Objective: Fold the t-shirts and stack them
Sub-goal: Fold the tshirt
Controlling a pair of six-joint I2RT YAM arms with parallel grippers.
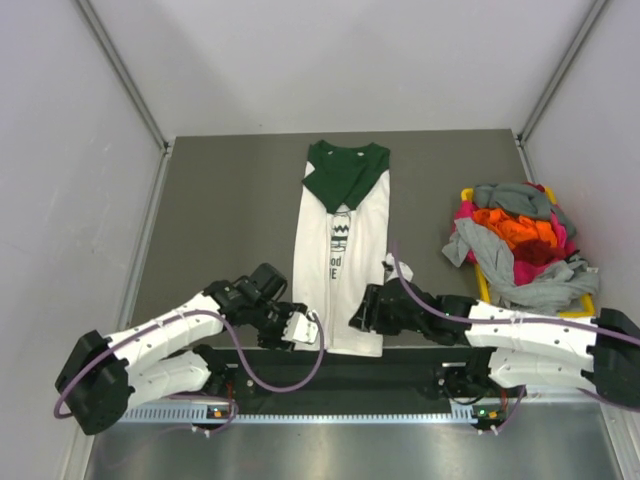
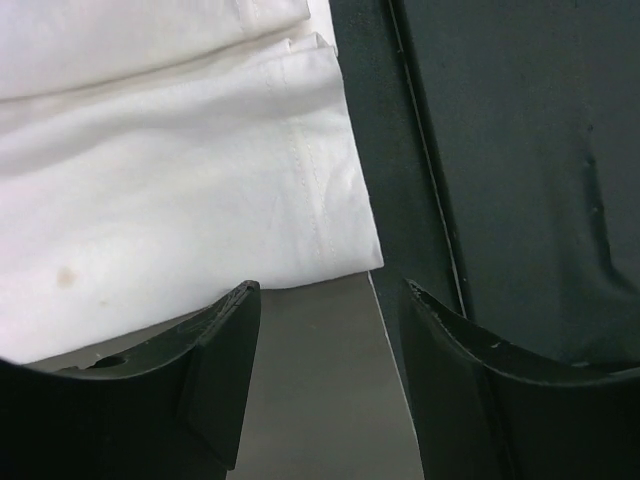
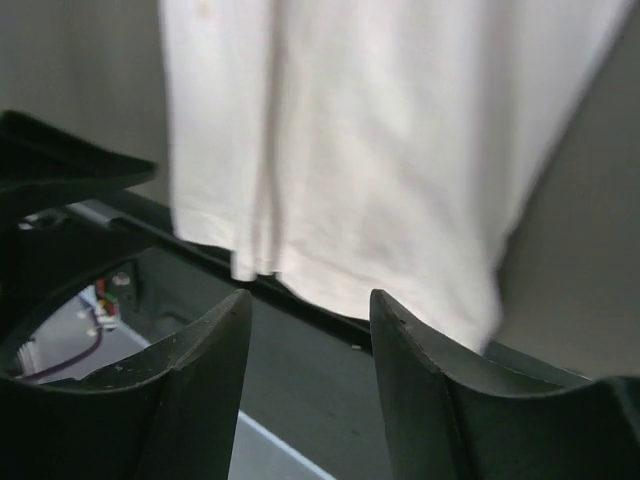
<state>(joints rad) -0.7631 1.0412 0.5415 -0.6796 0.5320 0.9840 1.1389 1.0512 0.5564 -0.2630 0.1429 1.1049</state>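
Across the middle of the tabletop one white t-shirt is lying flat, folded into a long narrow strip. Its dark green collar part is pointing to the far edge and its hem is reaching the near edge. Black print and lettering are showing down its middle.

Two pincers are sitting low at that hem. The left pincer is hovering just beside the shirt's near left corner, and the right pincer just beside its near right corner. Both are standing spread, with nothing sitting between the fingers of either; in each wrist view the white cloth is lying just beyond the fingertips.

To the right of the white shirt, well apart from it, one yellow bin is sitting on the tabletop. It is holding a loose heap of t-shirts. Grey cloth is draping over the top and spilling over the bin's sides, while orange, pink and red cloth are bunching among it. How many shirts are making up the heap cannot be told.
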